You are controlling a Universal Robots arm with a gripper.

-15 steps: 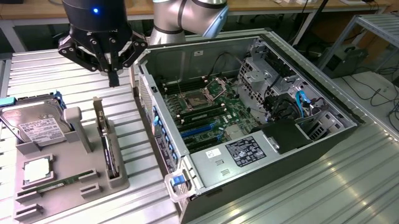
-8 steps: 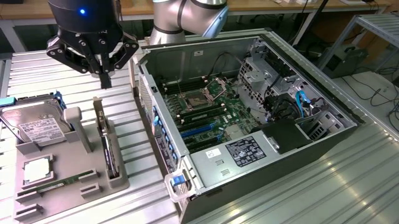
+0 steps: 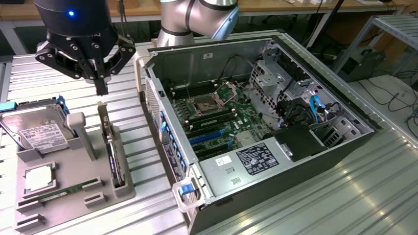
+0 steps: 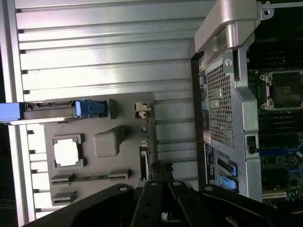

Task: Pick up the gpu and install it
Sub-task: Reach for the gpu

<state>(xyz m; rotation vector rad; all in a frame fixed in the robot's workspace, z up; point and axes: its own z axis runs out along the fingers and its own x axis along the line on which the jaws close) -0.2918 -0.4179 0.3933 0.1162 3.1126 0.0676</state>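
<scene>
The gpu [image 3: 112,147] stands on its edge in a slot of the grey holder tray [image 3: 85,188], seen as a thin dark card with a pale bracket tab at its far end. My gripper [image 3: 102,91] hangs just above that far end, its fingers shut together and holding nothing. In the wrist view the gpu [image 4: 147,137] runs edge-on along the tray [image 4: 123,101], and my gripper [image 4: 161,168] sits over the card's end. The open computer case [image 3: 216,54] lies at the exterior view's right, its motherboard [image 3: 219,115] exposed.
The tray also holds a silver hard drive [image 3: 36,129] in a blue-edged cradle, a square processor chip [image 3: 39,178] and a green memory stick [image 3: 58,193]. The case's perforated rear wall [image 4: 220,109] stands close beside the tray. Ribbed metal tabletop [image 3: 326,196] surrounds everything.
</scene>
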